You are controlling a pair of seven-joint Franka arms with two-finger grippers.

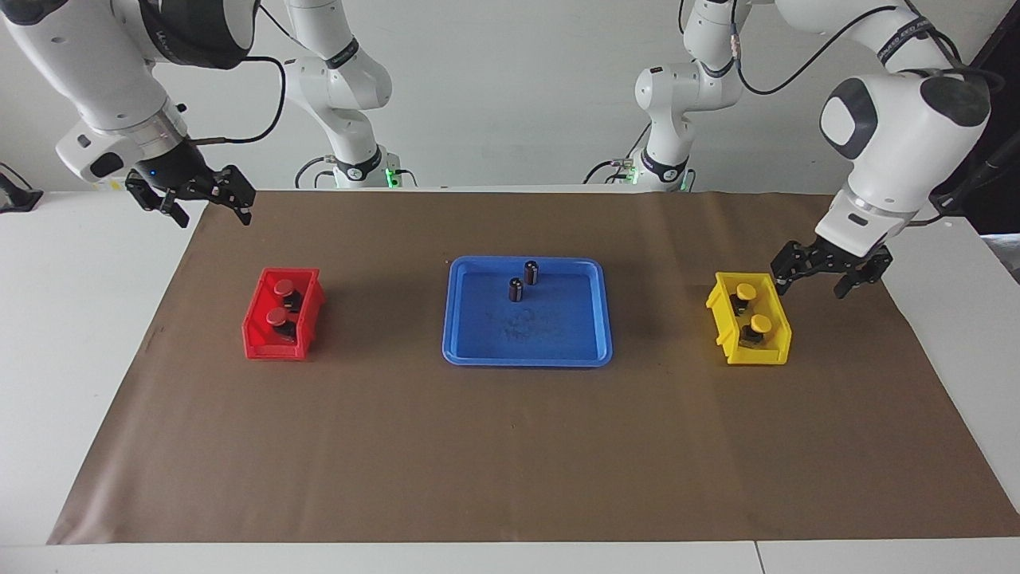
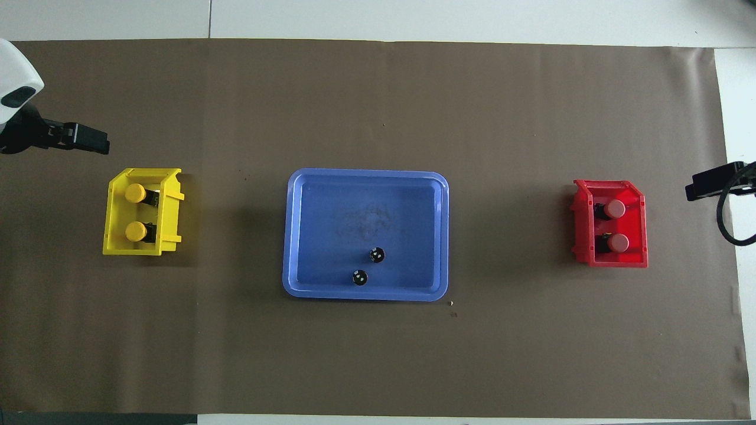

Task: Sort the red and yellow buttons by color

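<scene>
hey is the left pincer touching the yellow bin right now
Apart. The facing view shows the left pincer raised, open and empty, beside the yellow bin, with brown mat visible between them. Both yellow buttons sit inside.
</scene>
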